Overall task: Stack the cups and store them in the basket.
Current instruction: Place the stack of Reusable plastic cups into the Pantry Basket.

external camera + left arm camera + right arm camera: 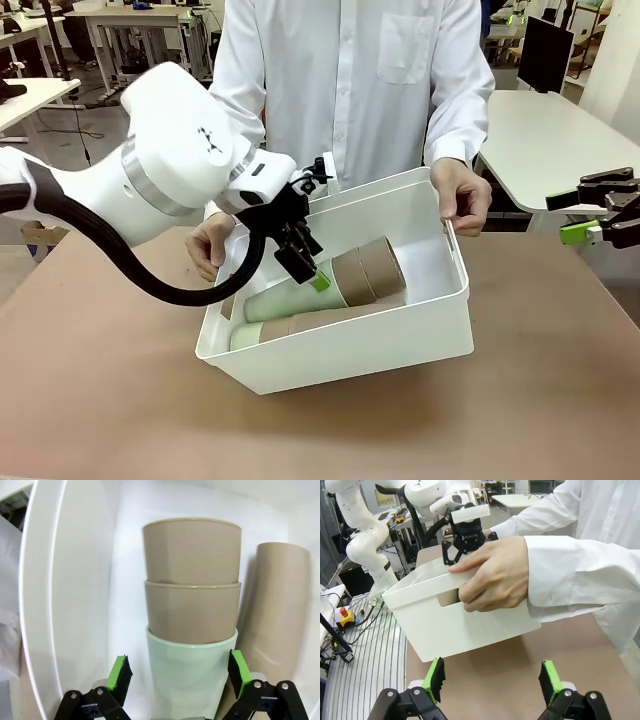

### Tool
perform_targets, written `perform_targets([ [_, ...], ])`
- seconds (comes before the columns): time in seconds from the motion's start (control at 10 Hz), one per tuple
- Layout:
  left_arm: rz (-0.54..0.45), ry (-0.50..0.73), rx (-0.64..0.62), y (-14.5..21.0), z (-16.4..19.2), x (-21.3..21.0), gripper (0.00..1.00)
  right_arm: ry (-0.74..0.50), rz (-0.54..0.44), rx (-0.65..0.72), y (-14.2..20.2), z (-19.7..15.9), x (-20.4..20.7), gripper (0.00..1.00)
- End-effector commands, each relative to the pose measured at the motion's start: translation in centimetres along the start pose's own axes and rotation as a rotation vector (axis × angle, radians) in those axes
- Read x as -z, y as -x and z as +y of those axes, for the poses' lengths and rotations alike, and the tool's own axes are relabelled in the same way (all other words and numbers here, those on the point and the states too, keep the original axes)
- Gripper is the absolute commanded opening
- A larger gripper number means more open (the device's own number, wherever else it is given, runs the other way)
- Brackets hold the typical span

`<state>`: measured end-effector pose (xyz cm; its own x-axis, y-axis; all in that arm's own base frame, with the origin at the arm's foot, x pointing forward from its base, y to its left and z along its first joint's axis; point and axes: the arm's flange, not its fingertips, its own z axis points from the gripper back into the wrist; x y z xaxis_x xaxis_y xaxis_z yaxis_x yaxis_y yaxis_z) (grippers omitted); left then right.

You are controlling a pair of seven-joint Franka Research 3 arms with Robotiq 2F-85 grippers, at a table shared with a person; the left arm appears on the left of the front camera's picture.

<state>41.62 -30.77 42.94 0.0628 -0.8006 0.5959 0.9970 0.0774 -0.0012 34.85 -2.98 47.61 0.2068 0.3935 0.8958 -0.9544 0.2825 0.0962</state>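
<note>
Inside the basket (400, 345), which is tilted toward the robot and steadied at both ends by the person's hands (462, 195), a stack of cups (335, 282) lies on its side: a mint cup with two tan ones nested in it, and a further stack (275, 330) beside it against the near wall. The left end effector (176, 676) is reached into the basket with its pads spread on either side of the mint cup (192, 672), released and apparently not pressing it, though contact cannot be settled from the wrist view. The right end effector (492, 680) is held open above the table (520, 665), well clear of the basket's end wall, grasping nothing. The cups are judged to be light, stiff and matte, so little squeeze should be needed; their taper may let them slide out toward the narrow end, and nested cups may part if only the outer one is taken. Hold is best taken across the outer cup near its wide rim. The basket is light, rigid plastic, best carried by its handle slots (451, 598).
</note>
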Motion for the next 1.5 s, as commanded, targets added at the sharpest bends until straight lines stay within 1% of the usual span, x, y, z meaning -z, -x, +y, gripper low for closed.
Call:
perform_targets([
  [0.0, -0.003, 0.055, 0.032, 0.2, -0.5, -4.5, 1.0, 0.001, -0.02, 0.016, -0.4, -0.1, -0.1, 1.0],
  [0.1, -0.021, 0.087, 0.03, 0.2, -0.8, -7.1, 1.0, 0.001, -0.02, 0.016, -0.4, -0.1, -0.1, 1.0],
  [0.3, -0.122, 0.137, 0.021, 1.4, -1.2, -13.5, 1.0, 0.001, -0.02, 0.016, -0.4, -0.1, -0.1, 1.0],
  [0.4, -0.159, 0.121, 0.026, 2.6, -1.5, -16.7, 1.0, 0.001, -0.02, 0.016, -0.4, -0.1, -0.1, 1.0],
  [0.5, -0.204, 0.092, 0.024, 4.4, -1.6, -20.2, 1.0, 0.001, -0.02, 0.016, -0.4, -0.1, -0.1, 1.0],
  [0.6, -0.287, 0.063, 0.005, 7.1, -1.7, -23.9, 1.0, 0.001, -0.02, 0.016, -0.4, -0.1, -0.1, 1.0],
  [0.7, -0.351, 0.054, 0.0, 9.7, -2.1, -26.5, 1.0, 0.001, -0.02, 0.016, -0.4, -0.1, -0.1, 1.0],
  [0.8, -0.391, 0.037, -0.007, 12.4, -2.5, -28.5, 1.0, 0.001, -0.02, 0.016, -0.4, -0.1, -0.1, 1.0],
  [1.0, -0.472, 0.015, -0.015, 17.4, -3.2, -30.8, 1.0, 0.001, -0.02, 0.016, -0.4, -0.1, -0.1, 1.0],
  [1.1, -0.485, 0.016, -0.002, 18.7, -3.6, -31.2, 1.0, 0.001, -0.02, 0.016, -0.4, -0.1, -0.1, 1.0],
  [1.3, -0.487, 0.009, 0.021, 19.8, -4.1, -31.0, 1.0, 0.001, -0.02, 0.016, -0.4, -0.1, -0.1, 1.0],
  [1.4, -0.466, 0.002, -0.023, 19.8, -3.7, -32.0, 1.0, 0.001, -0.02, 0.016, -0.4, -0.1, -0.1, 1.0],
])
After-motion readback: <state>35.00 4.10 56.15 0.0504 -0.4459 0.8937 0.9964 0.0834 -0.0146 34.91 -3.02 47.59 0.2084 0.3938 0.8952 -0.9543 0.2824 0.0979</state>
